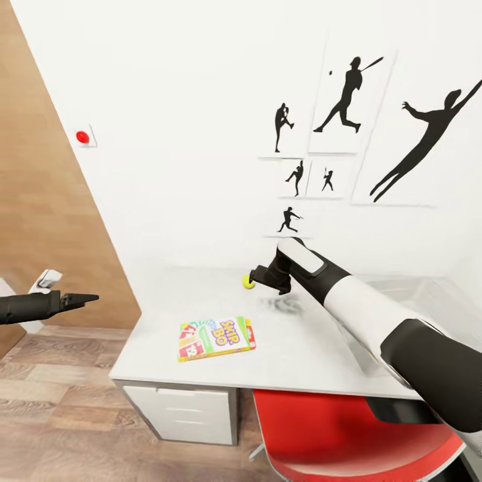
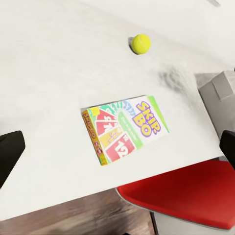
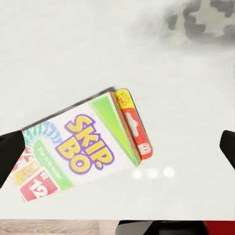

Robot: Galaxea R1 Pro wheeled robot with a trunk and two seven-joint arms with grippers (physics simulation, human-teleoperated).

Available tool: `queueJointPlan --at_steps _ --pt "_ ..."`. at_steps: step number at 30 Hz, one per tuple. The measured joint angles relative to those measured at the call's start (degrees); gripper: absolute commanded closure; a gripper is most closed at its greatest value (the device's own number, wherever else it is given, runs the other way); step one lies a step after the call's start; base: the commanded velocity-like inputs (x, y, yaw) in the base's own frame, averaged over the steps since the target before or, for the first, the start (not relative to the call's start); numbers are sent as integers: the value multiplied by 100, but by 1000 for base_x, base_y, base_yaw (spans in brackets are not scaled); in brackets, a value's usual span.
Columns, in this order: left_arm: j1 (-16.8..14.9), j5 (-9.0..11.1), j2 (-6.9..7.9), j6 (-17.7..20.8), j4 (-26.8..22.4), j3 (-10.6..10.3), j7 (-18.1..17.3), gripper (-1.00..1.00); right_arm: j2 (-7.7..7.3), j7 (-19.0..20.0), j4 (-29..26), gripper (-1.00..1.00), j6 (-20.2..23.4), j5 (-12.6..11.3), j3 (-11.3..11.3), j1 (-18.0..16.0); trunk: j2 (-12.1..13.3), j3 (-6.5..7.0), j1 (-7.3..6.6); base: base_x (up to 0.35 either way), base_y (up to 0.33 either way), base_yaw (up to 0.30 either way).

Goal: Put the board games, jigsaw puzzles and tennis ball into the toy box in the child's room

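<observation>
White wall behind, wood floor below: the table [image 1: 301,361], a light grey-white desk top, runs across the middle of the head view, with a red chair [image 1: 335,435] tucked under its near edge and a drawer unit [image 1: 181,412] beneath its left end. Nearest on the top lies the SKIP-BO box [image 1: 215,337], flat, face up, close to the front edge; the end of a red UNO box sticks out from under it [image 2: 126,128], and the right wrist view looks straight down on it [image 3: 83,147]. Farther back, the tennis ball [image 1: 248,282] rests on the table near the wall, well apart from the box. The right gripper [image 1: 258,276] hangs above the desk over the SKIP-BO box, away from the ball; its fingertips [image 3: 10,154] stand wide apart with nothing between them. The left gripper [image 1: 90,298] hangs off the desk's left end, over the floor, its fingertips [image 2: 9,152] likewise spread and empty. Baseball silhouettes [image 1: 348,97] mark the wall.
</observation>
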Motion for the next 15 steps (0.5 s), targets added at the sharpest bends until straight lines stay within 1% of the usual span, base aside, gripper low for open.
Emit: queueJointPlan --at_steps 5,10,15 --pt "0 -2 -4 0 2 -2 0 -100 19 0 4 -100 -1 5 -5 4 0 0 0 -5 186 0" --pt "0 -4 -3 -3 8 -2 0 -100 26 -5 11 -100 -7 6 -15 6 0 0 0 3 107 0" --pt "0 -6 0 -30 26 -5 0 -100 26 -6 16 -100 -52 6 -21 3 0 0 -1 62 203 31"
